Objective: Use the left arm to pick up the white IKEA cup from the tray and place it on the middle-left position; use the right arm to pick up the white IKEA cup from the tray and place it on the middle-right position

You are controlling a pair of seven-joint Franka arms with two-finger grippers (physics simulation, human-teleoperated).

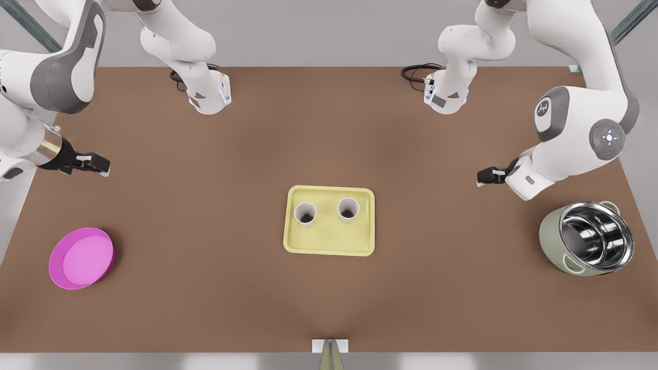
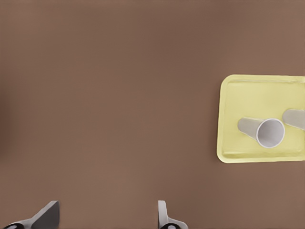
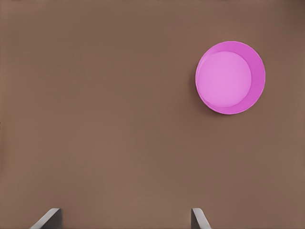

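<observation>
The yellow tray (image 1: 329,245) lies in the middle of the brown tabletop (image 1: 329,128). Two white cups stand in the tray, both upright, side by side and a bit apart. One cup (image 1: 305,214) is on the tray's side toward the front view's left. The other cup (image 1: 348,209) is on the tray's side toward the front view's right. Both sit in the half of the tray nearer the arms.

The left hand (image 1: 486,177) hangs over bare tabletop, well away from the tray, on the front view's right. Its two fingers are spread wide and hold nothing. In the left wrist view, the left hand (image 2: 105,219) shows with the tray (image 2: 228,119) and a cup (image 2: 270,132) off to one side.

The right hand (image 1: 95,165) hangs well away from the tray, on the front view's left. It is spread wide too, with nothing in it, as the right wrist view (image 3: 124,220) shows.

A pink dish (image 1: 81,258) sits far from the tray, on the right hand's side. A steel pot (image 1: 591,239) sits far from the tray, on the left hand's side.
</observation>
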